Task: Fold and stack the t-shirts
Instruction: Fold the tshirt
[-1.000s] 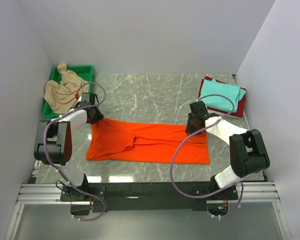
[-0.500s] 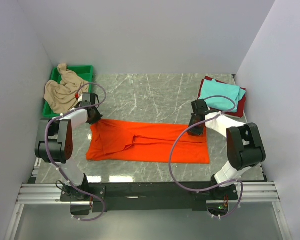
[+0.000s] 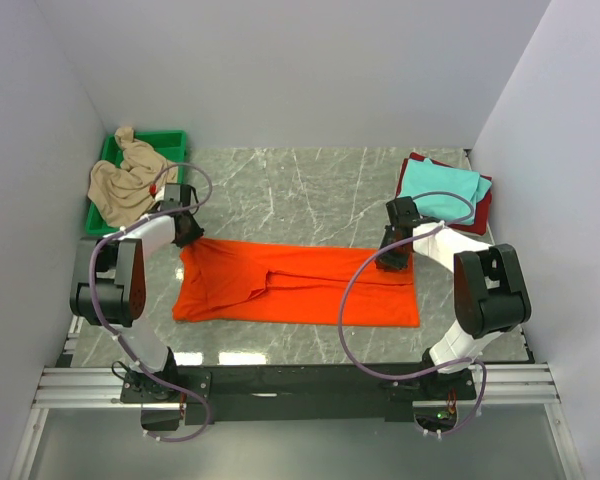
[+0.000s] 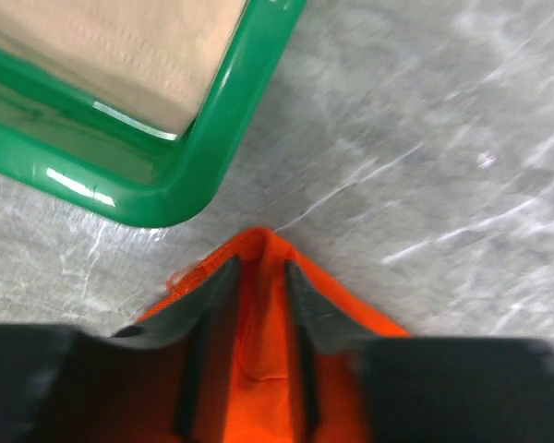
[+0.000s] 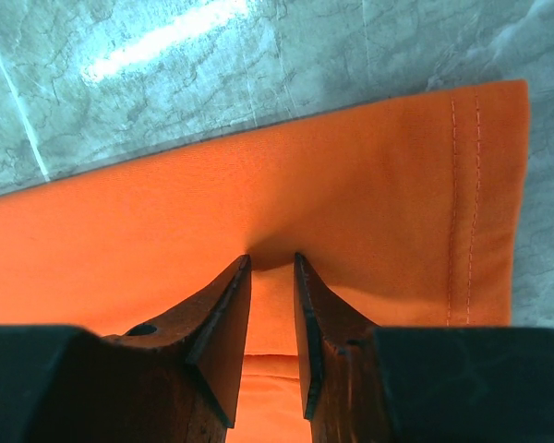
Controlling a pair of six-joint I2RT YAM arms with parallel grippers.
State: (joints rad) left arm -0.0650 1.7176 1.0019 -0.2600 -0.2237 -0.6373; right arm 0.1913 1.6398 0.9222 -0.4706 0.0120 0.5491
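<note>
Orange t-shirt (image 3: 300, 285) has its long axis left-right, with one arm at each end of its far edge. Right gripper (image 5: 271, 263) is parted just over the cloth. Left gripper (image 4: 261, 268) straddles the corner, clamp unclear.

Bare desk (image 3: 300, 185) is lying open across the upper middle of the top view, between the green tray (image 3: 172, 142) at upper left and the folded shirt stack (image 3: 442, 190) at upper right. The orange t-shirt (image 3: 300, 285) is covering the centre strip. The tray's near corner is sitting near the left pincer (image 3: 189, 238), and the left wall (image 3: 30, 220) is standing just beyond the tray.
</note>
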